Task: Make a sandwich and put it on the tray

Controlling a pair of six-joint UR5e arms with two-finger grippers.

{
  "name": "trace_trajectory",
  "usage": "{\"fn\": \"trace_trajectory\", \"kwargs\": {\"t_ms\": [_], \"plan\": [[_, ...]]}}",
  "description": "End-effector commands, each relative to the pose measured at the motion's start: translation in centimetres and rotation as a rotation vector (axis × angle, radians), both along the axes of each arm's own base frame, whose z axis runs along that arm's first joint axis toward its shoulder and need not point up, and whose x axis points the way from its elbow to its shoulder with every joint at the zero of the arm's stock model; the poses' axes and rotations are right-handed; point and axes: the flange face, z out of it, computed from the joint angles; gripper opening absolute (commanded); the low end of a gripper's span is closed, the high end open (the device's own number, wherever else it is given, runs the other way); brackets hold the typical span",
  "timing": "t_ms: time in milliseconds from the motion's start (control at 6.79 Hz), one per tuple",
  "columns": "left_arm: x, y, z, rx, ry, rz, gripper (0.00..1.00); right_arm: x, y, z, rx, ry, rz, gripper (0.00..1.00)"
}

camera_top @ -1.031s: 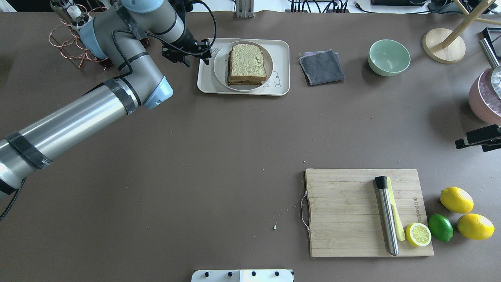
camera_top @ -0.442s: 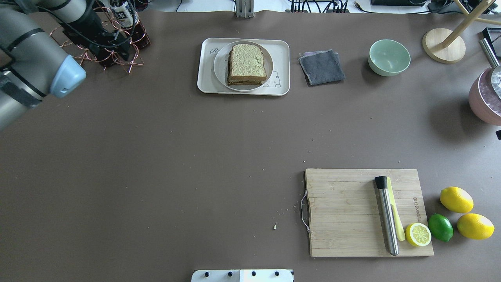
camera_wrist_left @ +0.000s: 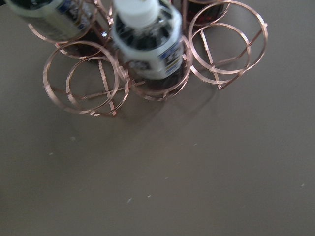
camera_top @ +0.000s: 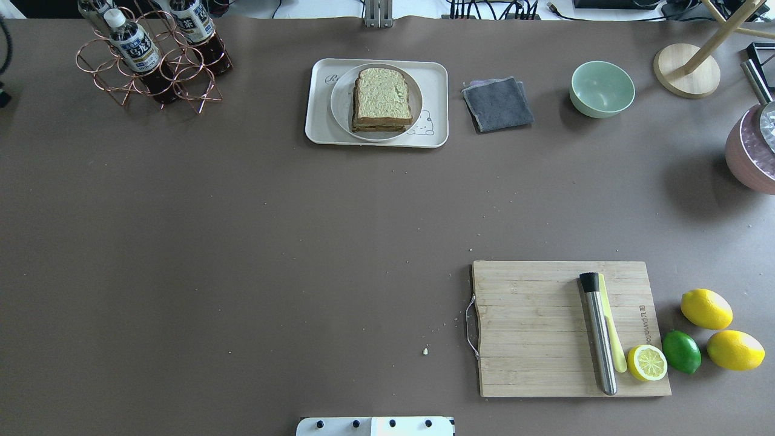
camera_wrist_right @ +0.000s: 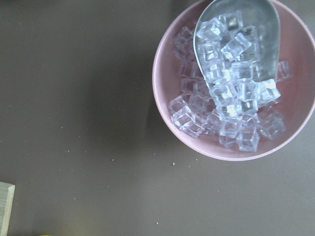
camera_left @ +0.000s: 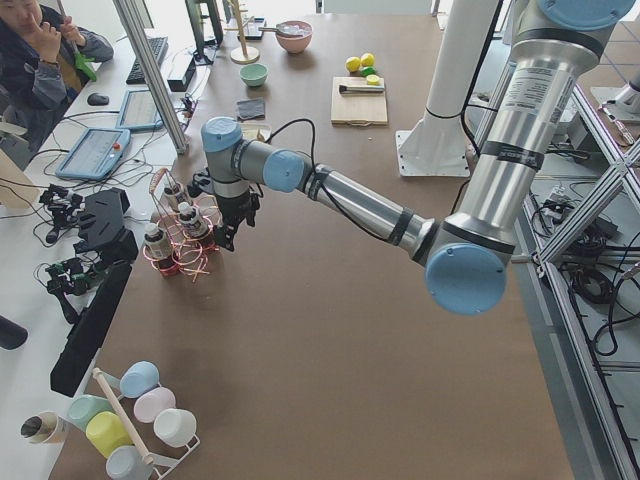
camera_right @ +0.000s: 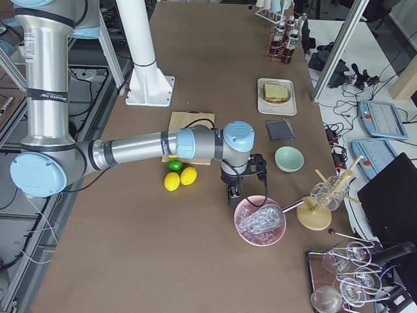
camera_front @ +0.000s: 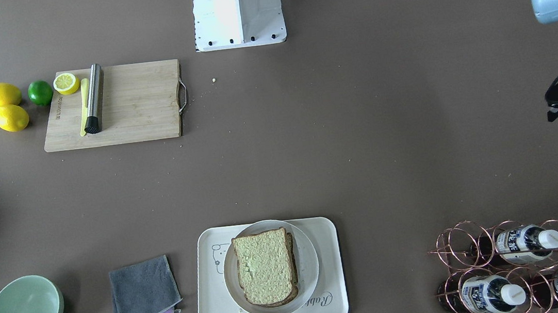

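Cream-white tray [camera_top: 433, 83] carrying the assembled sandwich [camera_top: 381, 100]; seemingly nothing left. Left gripper [camera_left: 228, 238], right gripper [camera_right: 233, 195] well away, left one open, the right's openness impossible to tell.

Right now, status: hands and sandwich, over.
Left hand by copper wire bottle rack, right hand by pink bowl of ice; left grip open, right grip unreadable. Brown-crusted bread sandwich on round white plate on cream rectangular tray. Nothing obstructing.

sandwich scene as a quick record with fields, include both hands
sandwich: stacked, on plate
plate: on tray
tray: between bottles and cloth
left hand: by the bottles, away from tray; open
right hand: by ice bowl; open or shut unclear
task: looks done
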Motion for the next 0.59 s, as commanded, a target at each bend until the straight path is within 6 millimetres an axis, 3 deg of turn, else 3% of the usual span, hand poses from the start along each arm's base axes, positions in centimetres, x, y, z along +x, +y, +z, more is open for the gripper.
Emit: {"fn": "trace_trajectory", "kwargs": {"t_ms": [0, 147, 442], "plan": [[-10.1, 5.9, 7.7, -0.004, 0.034, 0.034, 0.97, 3.0, -0.4, 2.4, -0.022, 0.012, -0.017, 1.00], [-12.0, 8.5, 9.9, -0.013, 0.053, 0.036, 0.97, 4.2, 0.0, 4.0, 0.005, 0.006, -0.058, 1.00], [-12.7, 11.2, 12.1, -0.064, 0.057, 0.010, 0.97, 4.8, 0.4, 4.6, -0.005, 0.005, -0.047, 1.00]]}}
